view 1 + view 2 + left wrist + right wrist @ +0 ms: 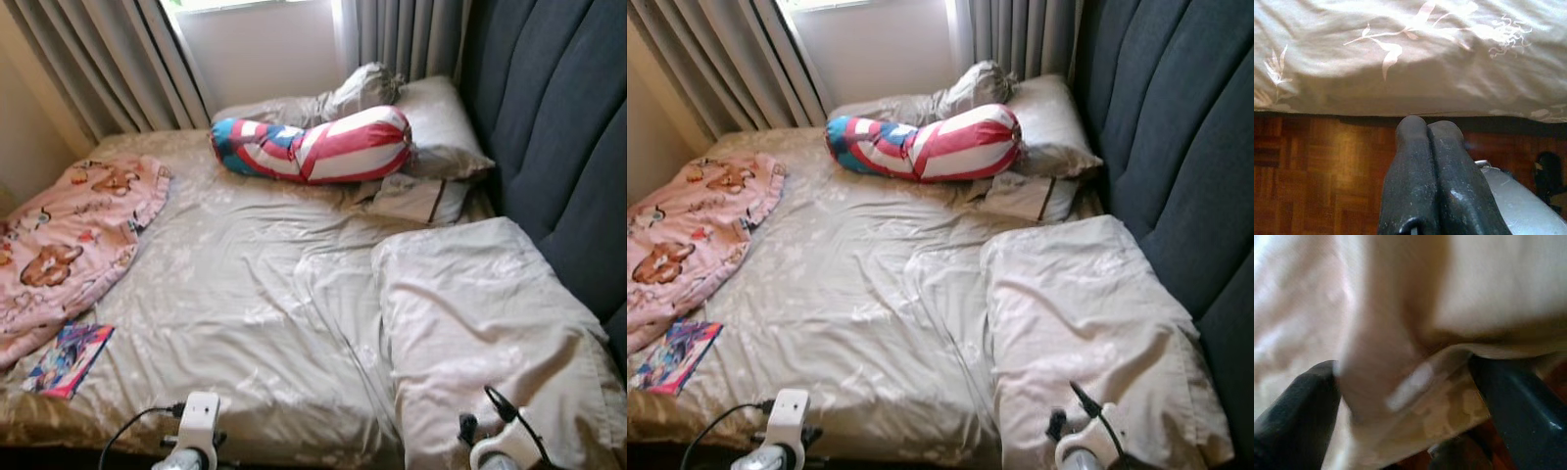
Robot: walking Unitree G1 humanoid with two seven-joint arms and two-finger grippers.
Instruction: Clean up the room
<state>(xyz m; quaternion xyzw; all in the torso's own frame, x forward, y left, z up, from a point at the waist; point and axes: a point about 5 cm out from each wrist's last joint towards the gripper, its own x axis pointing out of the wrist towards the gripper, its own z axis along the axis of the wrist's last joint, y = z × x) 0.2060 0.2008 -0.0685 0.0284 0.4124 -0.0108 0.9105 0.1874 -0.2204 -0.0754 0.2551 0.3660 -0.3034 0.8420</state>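
Two black fingers of the right gripper (1405, 416) stand wide apart around the hanging corner of a wrinkled cream pillow (480, 333) at the bed's (245, 323) near edge, while the left gripper (1427, 147) is clenched empty just beyond that edge.
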